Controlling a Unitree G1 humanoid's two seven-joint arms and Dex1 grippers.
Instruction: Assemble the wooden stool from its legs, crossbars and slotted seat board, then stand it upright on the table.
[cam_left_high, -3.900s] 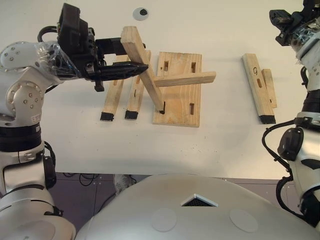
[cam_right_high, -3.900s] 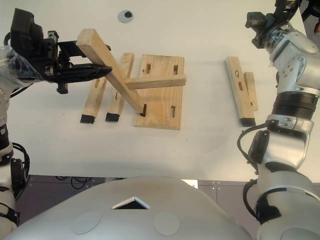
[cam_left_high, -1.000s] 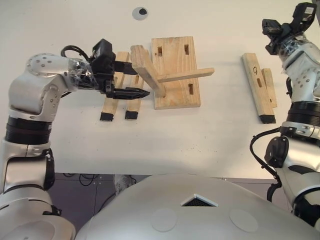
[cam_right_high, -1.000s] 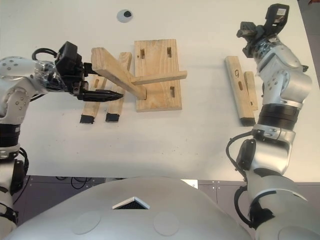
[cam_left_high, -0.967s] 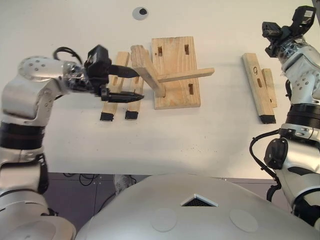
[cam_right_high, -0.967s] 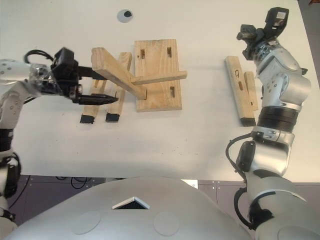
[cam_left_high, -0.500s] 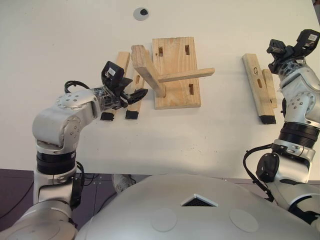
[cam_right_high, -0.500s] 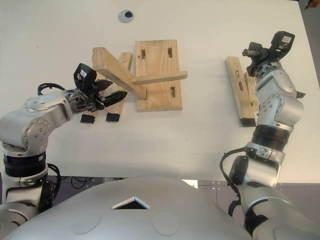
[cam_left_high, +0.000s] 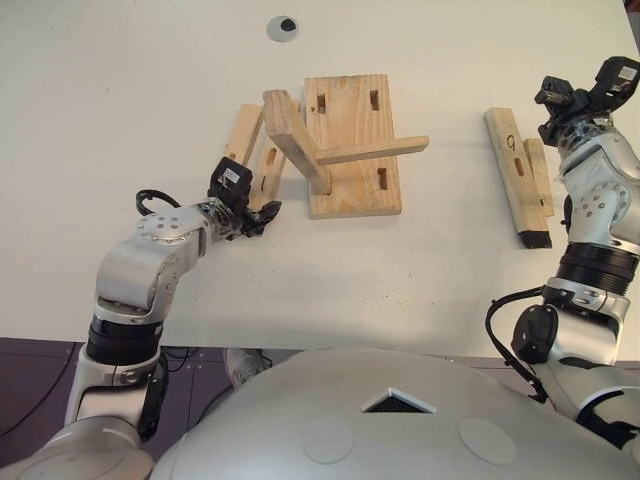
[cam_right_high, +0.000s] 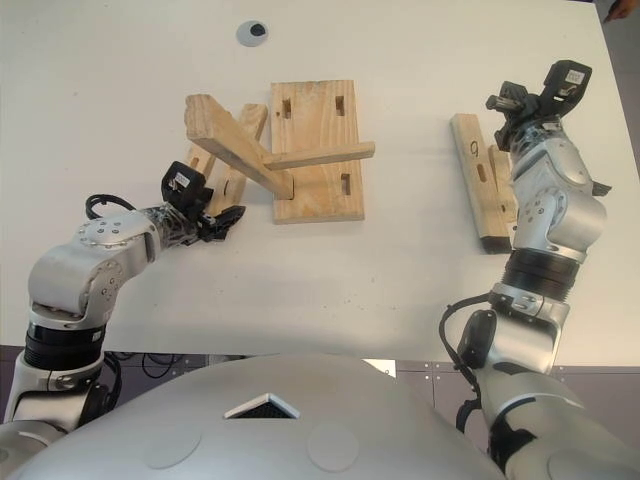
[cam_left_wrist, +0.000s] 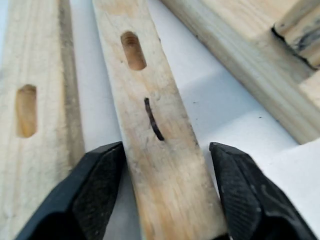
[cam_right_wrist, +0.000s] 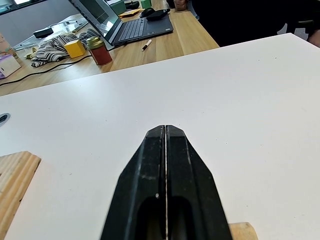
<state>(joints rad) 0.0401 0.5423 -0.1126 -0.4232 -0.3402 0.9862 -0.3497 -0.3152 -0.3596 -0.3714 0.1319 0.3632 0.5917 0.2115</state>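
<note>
1. A white table (cam_left_high: 150, 100) carries the pale slotted seat board (cam_left_high: 350, 200), lying flat at its centre. A thick wooden leg (cam_left_high: 290, 135) leans out of the board to the left, and a thin crossbar (cam_left_high: 375, 152) points right.
2. Left of the board lies a slim slotted wooden leg (cam_left_wrist: 145, 100), its long axis running near to far and its far end tipped toward the board.
3. The left gripper (cam_left_wrist: 166, 150) straddles its near end, fingers spread.
4. The right gripper (cam_right_wrist: 165, 131) is pinched closed and empty, above the table's far right.
5. A second ago the left gripper hung higher, beside the leaning leg.
</note>
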